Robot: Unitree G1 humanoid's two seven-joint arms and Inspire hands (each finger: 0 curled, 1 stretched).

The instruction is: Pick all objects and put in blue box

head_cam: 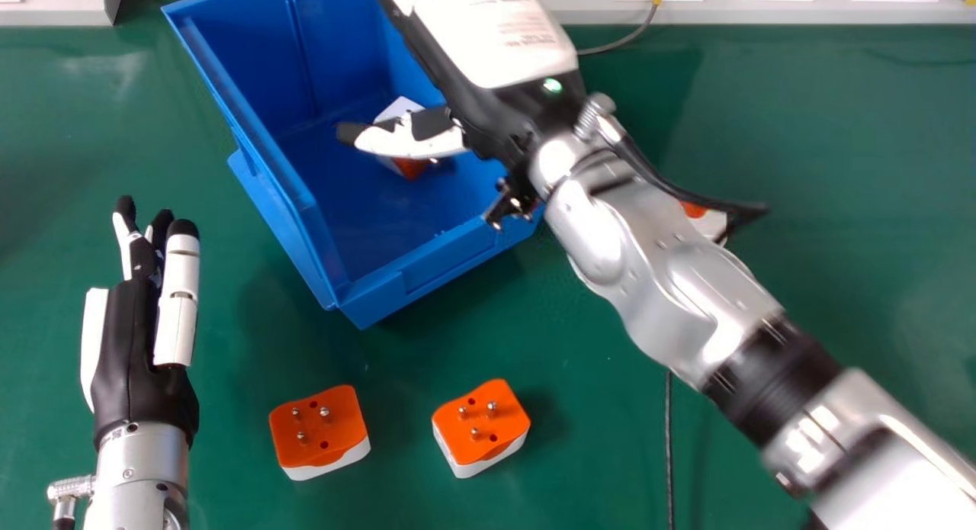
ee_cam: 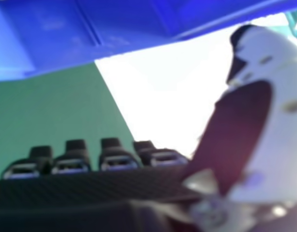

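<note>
Task partly complete: one white-and-orange unit (head_cam: 411,168) lies in the blue box (head_cam: 450,269). Outstanding on the table (head_cam: 839,179): left unit (head_cam: 319,427), centre unit (head_cam: 482,422), partly hidden right unit (head_cam: 711,223). Right hand (head_cam: 499,38), over box: apparently open, unloaded. Left hand (head_cam: 137,354): idle, fingers extended

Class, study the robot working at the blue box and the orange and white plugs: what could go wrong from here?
The right hand is over the blue box, so a low sweep might catch the rim and shift it. One plug is partly hidden beside the right arm, so it could be bumped or overlooked. The two near plugs have pins pointing up, which may make the fingers' grip awkward.
</note>
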